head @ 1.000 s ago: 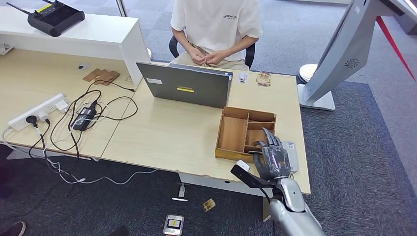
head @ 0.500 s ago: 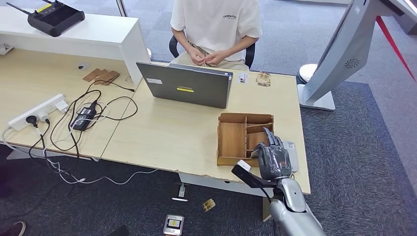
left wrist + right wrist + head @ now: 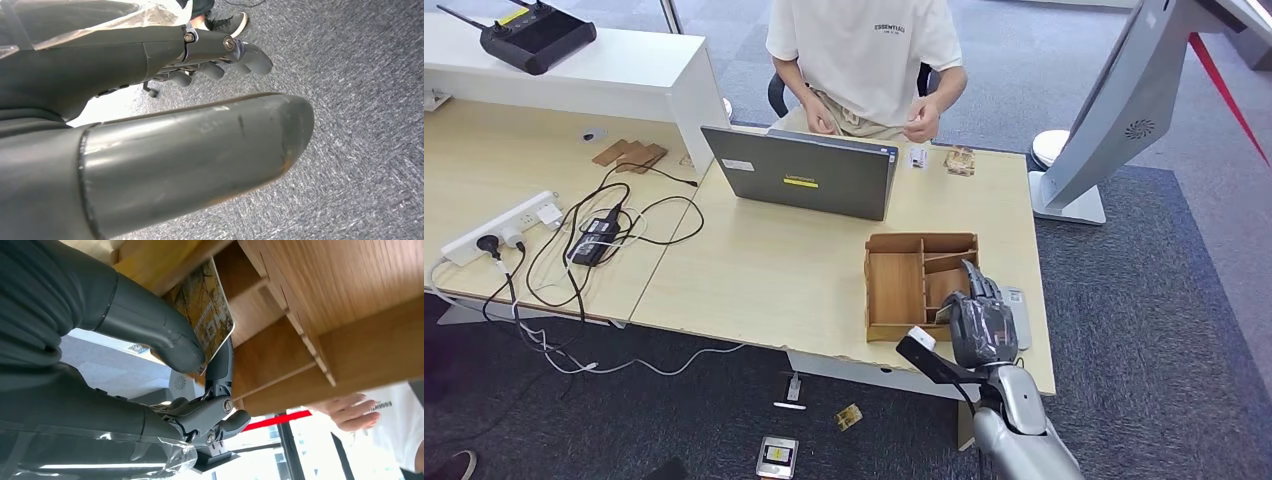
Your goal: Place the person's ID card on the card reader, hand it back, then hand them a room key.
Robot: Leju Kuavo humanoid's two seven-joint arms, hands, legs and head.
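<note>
My right hand [image 3: 977,325] reaches into the near right compartments of the wooden organizer tray [image 3: 896,285] at the desk's front right. In the right wrist view its thumb [image 3: 150,330] and a finger pinch a gold-patterned room key card [image 3: 207,315] inside the tray [image 3: 325,300]. A grey card reader [image 3: 1018,316] lies just right of the tray. Across the desk sits a person, whose hand [image 3: 921,125] hovers near a small white card [image 3: 917,157] and a patterned card [image 3: 961,160]. My left hand [image 3: 190,150] hangs over carpet, holding nothing.
A grey laptop [image 3: 804,180] stands between the tray and the person. A power strip [image 3: 499,225] and tangled cables [image 3: 594,240] cover the left desk. A white kiosk base [image 3: 1069,195] stands to the right on the blue carpet.
The wooden tray has turned slightly and now sits squarer to the desk edge. The person has leaned and raised a hand toward the cards at the far edge. My right hand has barely moved.
</note>
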